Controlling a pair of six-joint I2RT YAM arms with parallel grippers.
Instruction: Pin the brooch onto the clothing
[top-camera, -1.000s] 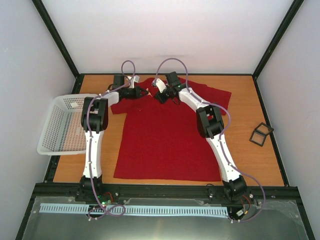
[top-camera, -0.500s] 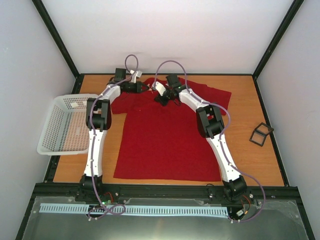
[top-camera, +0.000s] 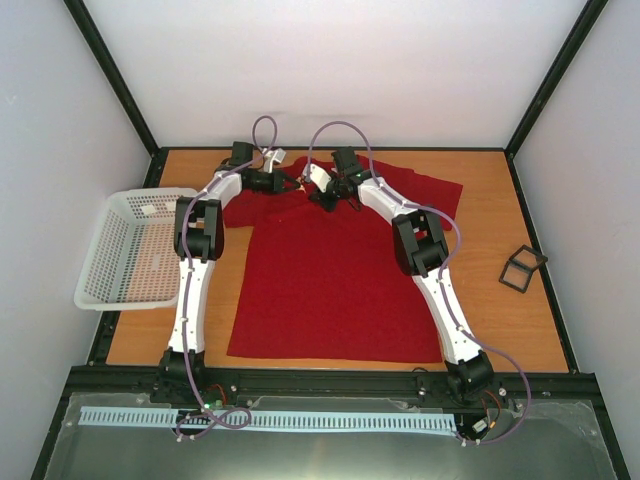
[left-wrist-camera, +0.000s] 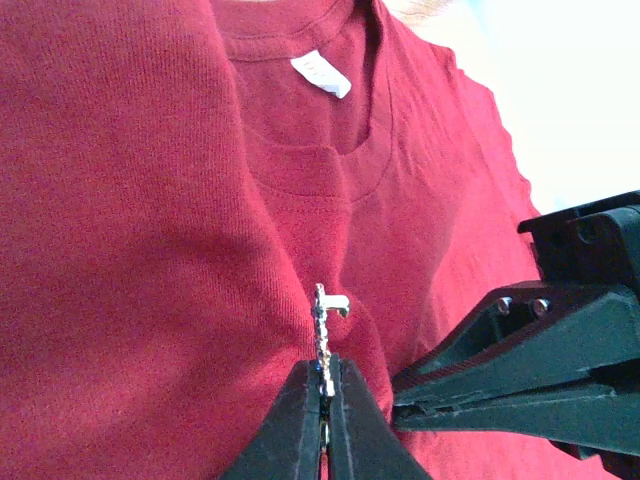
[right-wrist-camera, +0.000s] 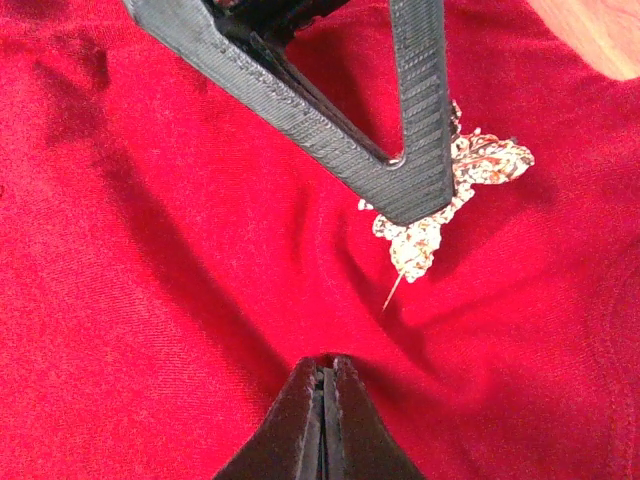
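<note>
The clothing, a red T-shirt (top-camera: 330, 290), lies flat on the table with its collar at the far side. In the left wrist view its white label (left-wrist-camera: 322, 73) shows inside the round neck. My left gripper (left-wrist-camera: 325, 368) is shut on the brooch (left-wrist-camera: 323, 325), which is seen edge-on just below the collar. From the right wrist, the sparkly brooch (right-wrist-camera: 420, 238) sits under the left fingers (right-wrist-camera: 400, 130), its thin pin (right-wrist-camera: 393, 290) pointing down at the cloth. My right gripper (right-wrist-camera: 325, 362) is shut on a small ridge of the shirt fabric (right-wrist-camera: 150, 300), close beside the brooch.
A white mesh basket (top-camera: 130, 245) stands off the shirt's left side at the table edge. A small black square frame (top-camera: 523, 267) lies on the wood at the right. Both grippers (top-camera: 305, 188) meet near the collar.
The left arm has shifted only slightly, keeping the brooch close to the right gripper. The right arm has barely moved.
</note>
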